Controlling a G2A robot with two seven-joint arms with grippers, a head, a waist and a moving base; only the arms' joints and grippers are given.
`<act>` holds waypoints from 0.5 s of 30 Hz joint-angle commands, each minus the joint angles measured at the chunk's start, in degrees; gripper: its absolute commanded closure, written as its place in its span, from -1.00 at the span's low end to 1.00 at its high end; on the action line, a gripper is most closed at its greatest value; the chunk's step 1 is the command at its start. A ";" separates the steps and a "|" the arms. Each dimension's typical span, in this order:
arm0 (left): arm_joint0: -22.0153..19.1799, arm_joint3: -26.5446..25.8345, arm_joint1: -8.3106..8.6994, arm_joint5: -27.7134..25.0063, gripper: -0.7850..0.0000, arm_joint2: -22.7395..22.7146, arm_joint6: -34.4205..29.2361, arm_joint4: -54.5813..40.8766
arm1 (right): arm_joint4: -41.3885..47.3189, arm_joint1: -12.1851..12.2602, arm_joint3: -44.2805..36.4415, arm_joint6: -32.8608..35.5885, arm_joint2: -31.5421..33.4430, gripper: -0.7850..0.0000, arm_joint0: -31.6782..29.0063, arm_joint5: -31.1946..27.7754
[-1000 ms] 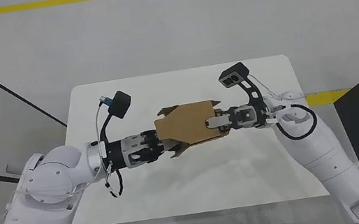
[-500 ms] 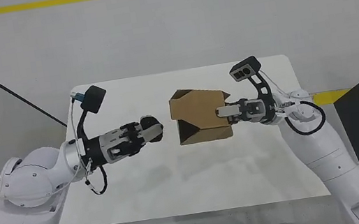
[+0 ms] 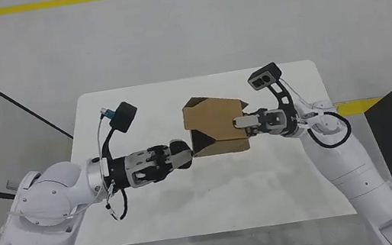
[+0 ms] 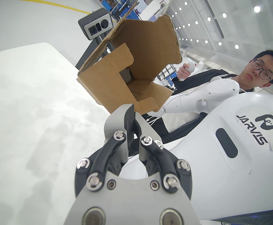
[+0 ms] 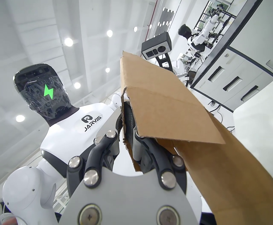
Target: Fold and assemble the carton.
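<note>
Grip is tight: right gripper (image 5: 126, 125) clamps one wall edge of carton (image 5: 170, 110) over table (image 3: 268, 188). Left gripper (image 4: 131, 119) is closed and empty, tips just beside a flap. Cardboard is probably light, stiff and crease-prone, so take flaps near fold lines.

In the right wrist view, the carton (image 5: 170, 110) runs off the picture's edge. Its folded flap covers most of one finger of the right gripper (image 5: 126, 119), which is clamped on the carton's wall. In the left wrist view, the left gripper (image 4: 130, 113), tips pressed together, overlaps a carton flap. Whether they touch cannot be told. The carton's far inside lies in shadow.
</note>
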 commanded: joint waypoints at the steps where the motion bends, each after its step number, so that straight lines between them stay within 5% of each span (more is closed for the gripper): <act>1: -0.42 0.22 -0.05 0.11 1.00 0.54 0.22 0.22 | 0.19 -0.18 0.01 0.28 -0.12 1.00 0.02 0.28; 15: -1.61 0.53 -0.15 0.38 1.00 1.99 0.46 0.68 | 1.11 -1.55 -0.14 3.57 0.12 1.00 0.17 3.56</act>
